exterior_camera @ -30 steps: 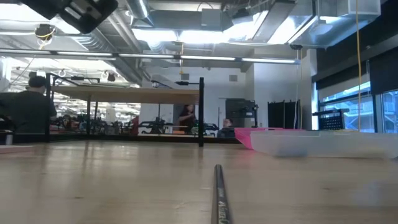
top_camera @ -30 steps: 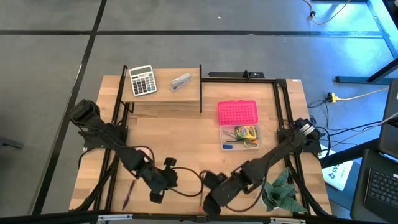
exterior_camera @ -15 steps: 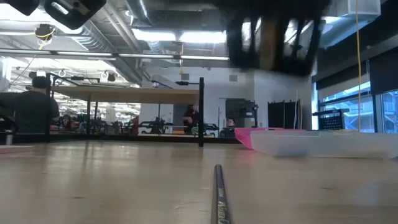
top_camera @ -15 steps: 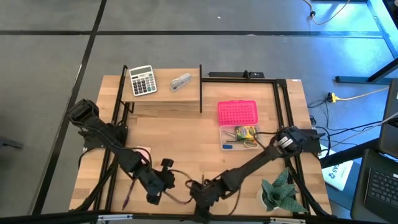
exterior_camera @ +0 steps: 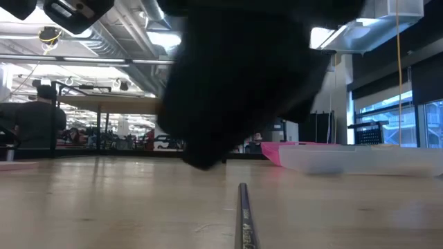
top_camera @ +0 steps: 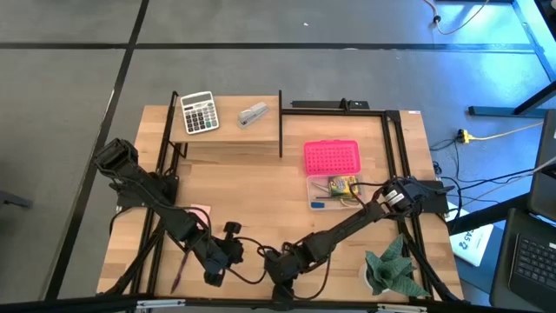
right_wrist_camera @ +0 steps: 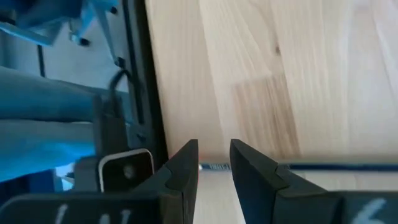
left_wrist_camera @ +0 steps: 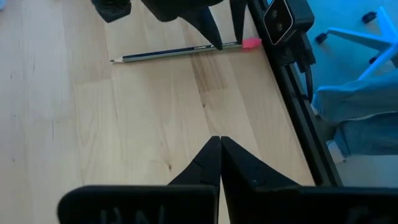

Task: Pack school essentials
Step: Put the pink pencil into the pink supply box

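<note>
We see a pencil [left_wrist_camera: 177, 52] lying flat on the table [top_camera: 261, 200] near the front edge, pink eraser end toward the frame rail. The right gripper [right_wrist_camera: 214, 163] is right over it, fingers slightly apart along the shaft, not clamped on it. The right arm stretches low from the right side to front center. The left gripper [left_wrist_camera: 220, 146] is together, empty, just beside, above bare wood. Another pen [top_camera: 180, 270] lies front left. The pencil case [top_camera: 333, 174] sits right of center, crayon box [top_camera: 342, 185] inside.
</note>
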`<action>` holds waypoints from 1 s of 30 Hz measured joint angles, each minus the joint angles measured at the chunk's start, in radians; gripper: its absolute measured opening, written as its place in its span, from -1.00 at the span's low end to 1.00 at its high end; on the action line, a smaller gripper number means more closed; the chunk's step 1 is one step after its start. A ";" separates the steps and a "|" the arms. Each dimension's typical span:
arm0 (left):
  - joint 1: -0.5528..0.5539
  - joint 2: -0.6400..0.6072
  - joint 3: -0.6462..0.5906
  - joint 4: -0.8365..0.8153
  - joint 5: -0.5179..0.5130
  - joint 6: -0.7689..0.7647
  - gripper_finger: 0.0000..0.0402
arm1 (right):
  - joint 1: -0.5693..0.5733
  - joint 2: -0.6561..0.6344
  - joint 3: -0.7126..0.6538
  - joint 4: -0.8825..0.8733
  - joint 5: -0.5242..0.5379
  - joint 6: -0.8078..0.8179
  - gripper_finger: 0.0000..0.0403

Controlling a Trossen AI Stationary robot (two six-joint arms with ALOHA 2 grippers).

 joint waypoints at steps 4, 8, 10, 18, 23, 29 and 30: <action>0.000 0.000 0.000 0.001 -0.005 0.000 -1.00 | 0.001 0.000 0.000 -0.049 0.000 -0.006 -0.52; 0.001 0.000 0.000 0.001 -0.007 0.000 -1.00 | 0.000 0.007 0.000 -0.057 0.002 -0.047 -0.52; 0.001 0.000 0.000 0.002 -0.007 0.000 -1.00 | 0.000 0.008 -0.001 -0.038 0.009 -0.078 -0.52; 0.001 0.000 0.000 0.002 -0.008 -0.001 -1.00 | 0.000 0.029 -0.011 -0.016 0.008 -0.105 -0.52; 0.001 0.000 0.000 0.000 -0.008 -0.001 -1.00 | 0.000 0.034 -0.011 -0.024 -0.008 -0.098 -0.52; 0.001 0.000 0.000 -0.001 -0.009 -0.002 -1.00 | -0.001 0.033 -0.009 -0.104 -0.077 -0.081 -0.52; 0.001 0.000 0.000 -0.001 -0.009 -0.002 -1.00 | -0.001 0.032 -0.009 -0.118 -0.087 -0.082 -0.52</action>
